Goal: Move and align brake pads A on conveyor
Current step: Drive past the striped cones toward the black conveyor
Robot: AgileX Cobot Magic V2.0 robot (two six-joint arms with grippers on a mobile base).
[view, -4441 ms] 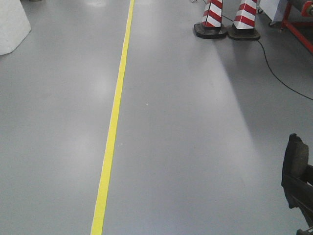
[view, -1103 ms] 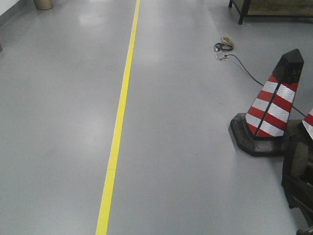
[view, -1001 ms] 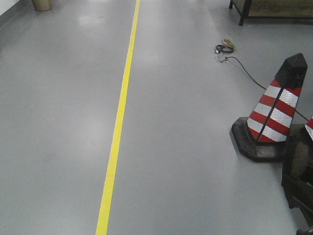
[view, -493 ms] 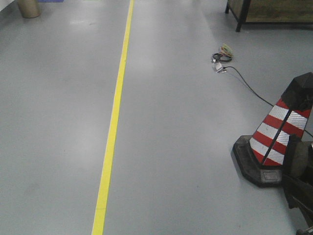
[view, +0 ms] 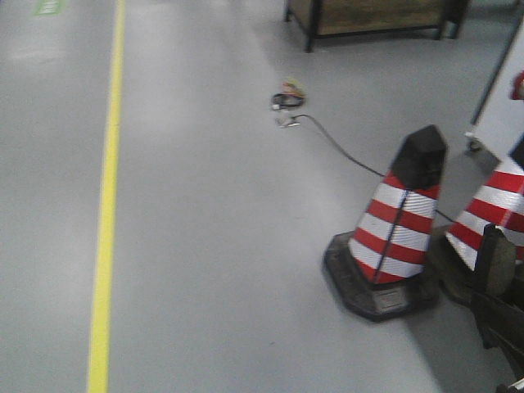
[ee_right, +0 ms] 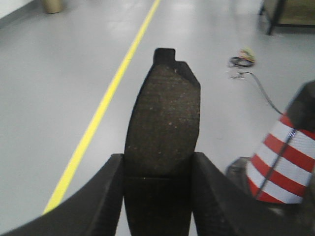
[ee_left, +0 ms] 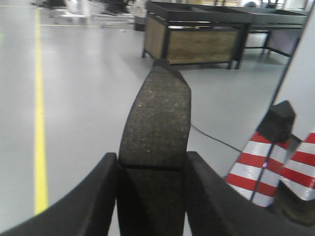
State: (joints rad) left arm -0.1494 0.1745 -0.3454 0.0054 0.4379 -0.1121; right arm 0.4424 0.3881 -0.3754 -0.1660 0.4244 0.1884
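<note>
Each wrist view shows one brake pad held upright between black jaws. The left gripper [ee_left: 151, 169] is closed on a brake pad [ee_left: 156, 123]: dark grey, speckled, slightly curved, with a thin groove across it level with the fingertips and a tapered top end. The right gripper [ee_right: 157, 172] is likewise clamped on a second pad [ee_right: 164, 120], same texture, with a small square tab at its top. Both pads are carried above the grey floor [view: 229, 229]; no belt is in view. Compared with half a second earlier, the front view has swung right: the yellow line [view: 105, 213] sits further left, the striped cone [view: 393, 225] is nearer centre, and a second cone [view: 491, 213] has appeared.
</note>
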